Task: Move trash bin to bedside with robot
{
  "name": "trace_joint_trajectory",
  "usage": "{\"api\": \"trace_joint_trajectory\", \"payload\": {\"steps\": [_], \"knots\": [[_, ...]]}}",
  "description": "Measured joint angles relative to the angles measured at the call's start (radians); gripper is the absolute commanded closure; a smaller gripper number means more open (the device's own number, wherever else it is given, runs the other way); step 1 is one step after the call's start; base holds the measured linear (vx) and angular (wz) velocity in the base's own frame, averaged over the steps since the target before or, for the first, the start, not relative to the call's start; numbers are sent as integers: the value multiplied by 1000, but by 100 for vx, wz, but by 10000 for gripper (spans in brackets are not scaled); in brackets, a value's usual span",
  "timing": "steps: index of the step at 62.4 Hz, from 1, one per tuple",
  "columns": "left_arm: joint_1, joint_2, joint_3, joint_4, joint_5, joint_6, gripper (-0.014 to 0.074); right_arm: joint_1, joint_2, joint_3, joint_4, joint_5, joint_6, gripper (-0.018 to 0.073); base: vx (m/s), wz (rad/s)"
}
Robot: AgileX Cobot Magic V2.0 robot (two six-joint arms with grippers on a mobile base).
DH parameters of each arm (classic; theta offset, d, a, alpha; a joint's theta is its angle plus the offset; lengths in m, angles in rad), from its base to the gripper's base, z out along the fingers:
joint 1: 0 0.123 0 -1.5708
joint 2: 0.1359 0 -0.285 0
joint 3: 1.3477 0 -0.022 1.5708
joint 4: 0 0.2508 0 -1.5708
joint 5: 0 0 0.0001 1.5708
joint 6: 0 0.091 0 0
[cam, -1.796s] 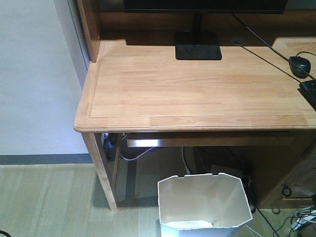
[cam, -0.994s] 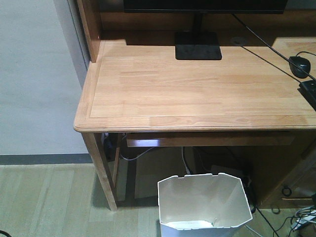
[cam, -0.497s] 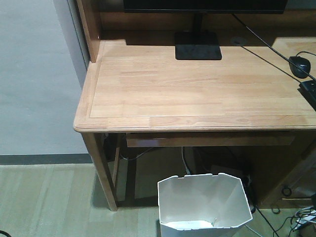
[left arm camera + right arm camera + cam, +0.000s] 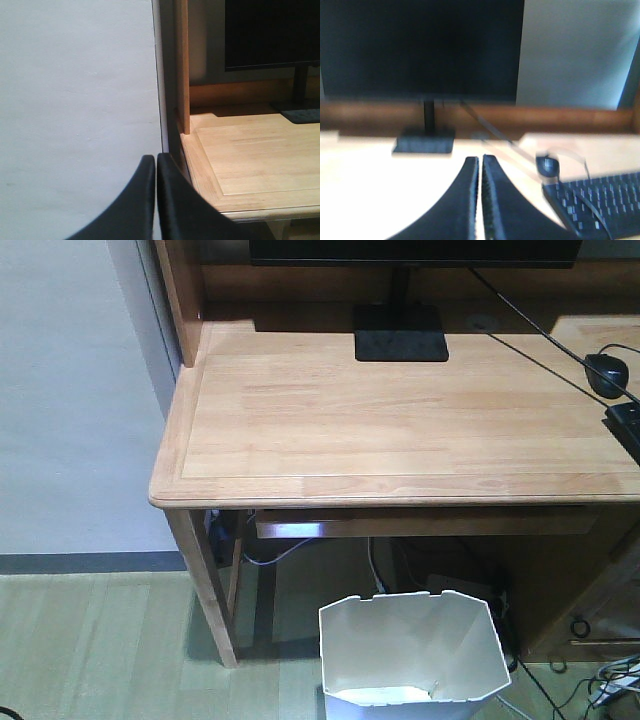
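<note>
Trash bin (image 4: 400, 645) on the floor (image 4: 100, 640) below the table (image 4: 400, 430) judged light, thin-walled, flexible, best pinched at its rim; left tool (image 4: 155, 159) and right tool (image 4: 480, 160) both closed, empty.

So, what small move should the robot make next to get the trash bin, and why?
Probably open the right gripper and lower it toward the trash bin. Both it and the left gripper are shut, empty and up at desk height, while the bin stands on the floor below.

No visible change since earlier.
</note>
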Motion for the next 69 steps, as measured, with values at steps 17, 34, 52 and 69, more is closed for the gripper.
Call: {"api": "trace_joint_trajectory", "payload": {"steps": [17, 34, 52, 69], "knots": [[0, 0, 0, 0, 0, 0, 603, 0, 217, -106, 1, 159, -3, 568, 0, 0], [0, 0, 0, 0, 0, 0, 603, 0, 308, -106, 1, 219, 0, 457, 0, 0], [0, 0, 0, 0, 0, 0, 603, 0, 333, -106, 1, 250, 0, 104, 0, 0], [0, 0, 0, 0, 0, 0, 603, 0, 333, -106, 1, 265, 0, 27, 0, 0]]}}
